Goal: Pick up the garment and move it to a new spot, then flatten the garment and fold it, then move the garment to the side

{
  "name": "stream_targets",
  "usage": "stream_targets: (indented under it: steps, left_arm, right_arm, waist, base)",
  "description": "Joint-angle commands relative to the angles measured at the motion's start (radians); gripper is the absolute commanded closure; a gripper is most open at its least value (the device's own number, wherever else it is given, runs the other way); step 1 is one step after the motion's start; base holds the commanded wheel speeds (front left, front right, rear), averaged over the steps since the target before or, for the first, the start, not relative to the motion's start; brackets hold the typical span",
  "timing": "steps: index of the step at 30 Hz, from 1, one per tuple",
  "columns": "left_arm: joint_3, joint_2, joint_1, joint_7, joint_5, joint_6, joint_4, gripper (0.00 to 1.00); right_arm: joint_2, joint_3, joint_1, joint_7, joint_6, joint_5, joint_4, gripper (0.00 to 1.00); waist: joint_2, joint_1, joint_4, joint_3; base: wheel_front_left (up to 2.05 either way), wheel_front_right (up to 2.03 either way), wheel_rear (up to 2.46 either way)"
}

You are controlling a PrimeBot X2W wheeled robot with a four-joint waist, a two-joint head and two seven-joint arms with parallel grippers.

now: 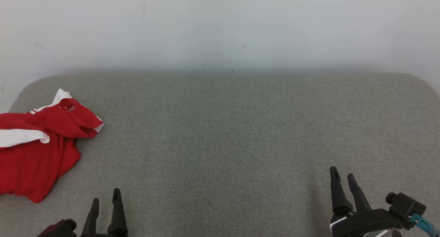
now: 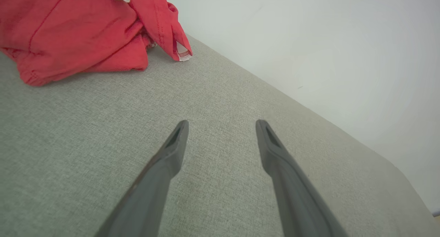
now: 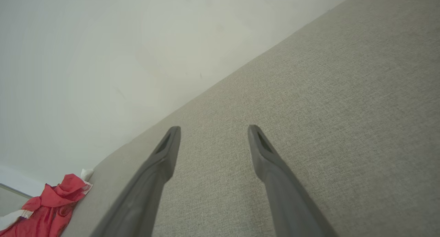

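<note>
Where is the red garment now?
In the head view, the crumpled red-and-white garment lies at the left edge of the grey fabric surface, beyond the left gripper.

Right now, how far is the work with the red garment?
Done: nothing that shows; the red garment lies crumpled, unfolded, at the left edge of the grey cushion. In hand: nothing; the left tool and right tool are open, empty, and apart from it. Left: pick it up, move it, flatten, fold, set aside.

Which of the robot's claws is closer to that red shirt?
Left. The left gripper sits open close beside the crumpled red garment; the right gripper is far across the grey surface.
</note>
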Motion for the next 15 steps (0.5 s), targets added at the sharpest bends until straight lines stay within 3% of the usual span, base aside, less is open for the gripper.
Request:
stream_targets:
  steps: [1, 15]
  left_arm:
    - [-0.002, 0.008, 0.000, -0.010, 0.029, 0.003, -0.008, 0.00]
    - [-0.017, 0.013, 0.005, -0.047, 0.183, 0.032, 0.011, 0.00]
  right_arm:
    - [-0.004, 0.003, -0.007, -0.009, -0.001, -0.025, -0.005, 0.00]
    - [-0.006, 0.007, -0.010, -0.047, -0.001, -0.195, 0.023, 0.00]
  waist:
    - [0.0000, 0.0000, -0.001, 0.000]
    - [0.0000, 0.0000, -0.005, 0.007]
  base:
    - [0.00, 0.00, 0.00]
    - [0.00, 0.00, 0.00]
